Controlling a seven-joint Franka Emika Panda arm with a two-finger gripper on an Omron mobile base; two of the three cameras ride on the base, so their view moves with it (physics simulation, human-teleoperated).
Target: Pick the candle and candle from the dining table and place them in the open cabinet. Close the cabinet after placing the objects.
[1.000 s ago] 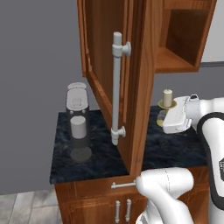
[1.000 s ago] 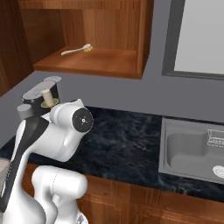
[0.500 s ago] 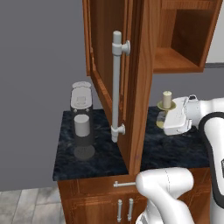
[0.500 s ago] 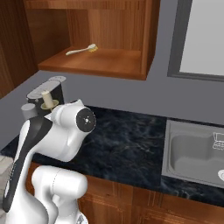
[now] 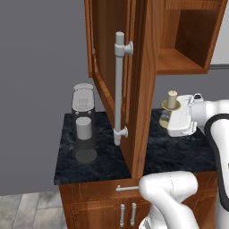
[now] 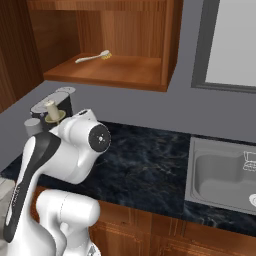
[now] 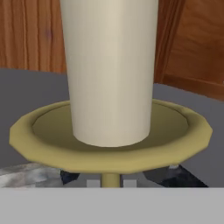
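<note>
Gripper (image 5: 175, 117) is clamped on the stem under the candle (image 5: 172, 99), carrying it upright above the black counter (image 5: 103, 156), beside the open door (image 5: 134, 80) and below the cabinet (image 6: 107, 70) shelf, likely so it can be lifted in level.

Count of things around the open wall cabinet

One short cream candle (image 5: 172, 99) on one brass dish holder (image 7: 109, 148); one wall cabinet (image 6: 110, 70) with one open door (image 5: 134, 67) and one long silver bar handle (image 5: 119, 89); one brush (image 6: 93, 57) on the cabinet shelf; one coffee machine (image 5: 83, 120) with no cup in it; one black marble counter (image 6: 145, 165); one sink (image 6: 225, 175); two short silver handles (image 5: 127, 214) on the base cabinet doors and one drawer handle (image 5: 127, 188).
</note>
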